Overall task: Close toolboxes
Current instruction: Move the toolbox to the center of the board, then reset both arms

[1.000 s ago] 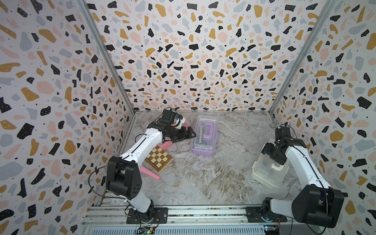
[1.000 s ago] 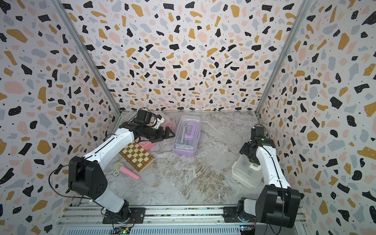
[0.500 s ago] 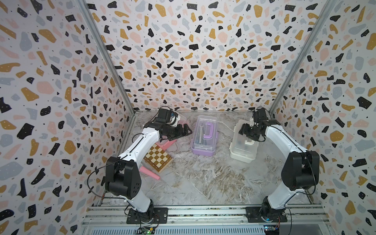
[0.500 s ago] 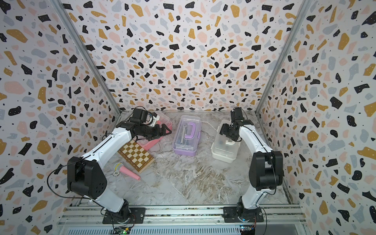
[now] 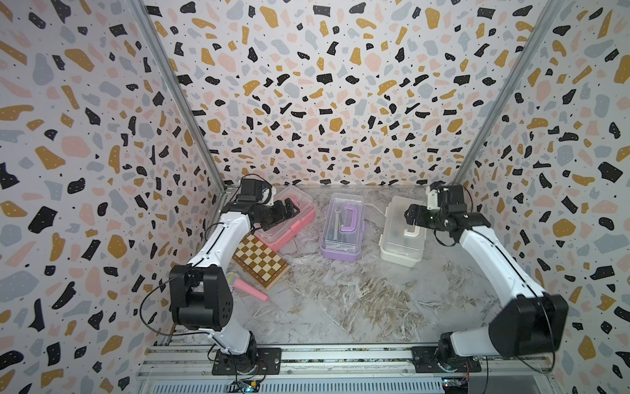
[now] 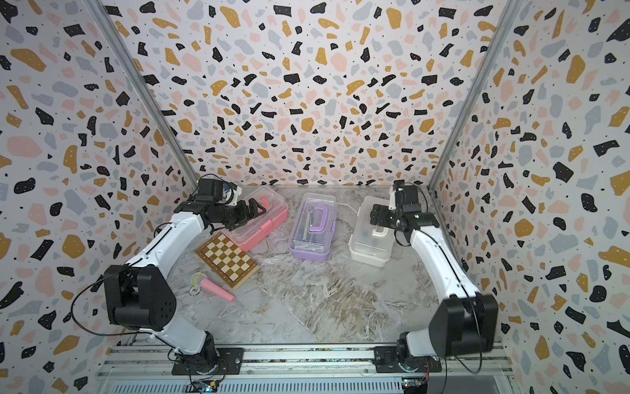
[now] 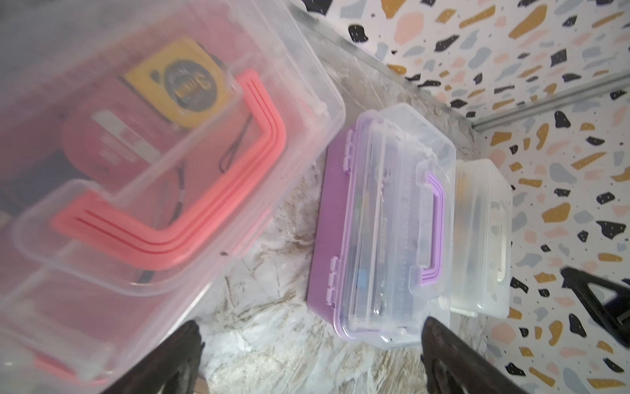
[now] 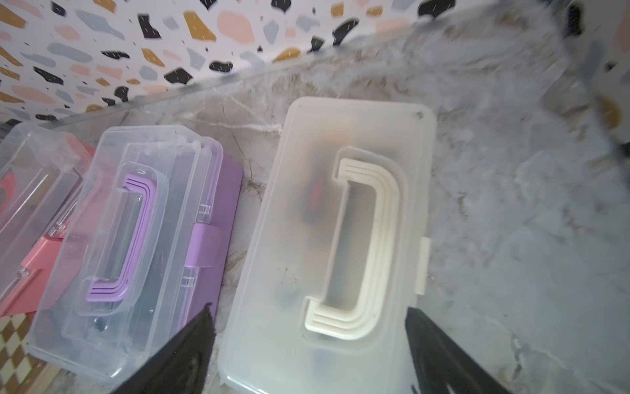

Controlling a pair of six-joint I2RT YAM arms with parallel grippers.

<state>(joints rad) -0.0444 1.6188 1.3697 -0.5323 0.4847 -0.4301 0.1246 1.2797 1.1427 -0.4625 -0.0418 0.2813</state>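
Pink-based rectangular plastic toolbox with clear lid [image 5: 294, 228] lies at the far left of the marbled surface [image 5: 358, 300], just beside the wooden chequered chessboard box [image 5: 260, 261]. I see the left tool [image 5: 292, 210] above that lid, jaws spread, holding nothing. The purple-based clear-lidded toolbox [image 5: 342, 227] sits mid-surface with its lid down. The white-based toolbox [image 5: 402, 238] stands to its right, apart from it. The right tool [image 5: 411, 215] is over the white lid, jaws spread wide. In the right wrist view its fingers [image 8: 191, 348] straddle the lid's end. I cannot tell whether they touch it.
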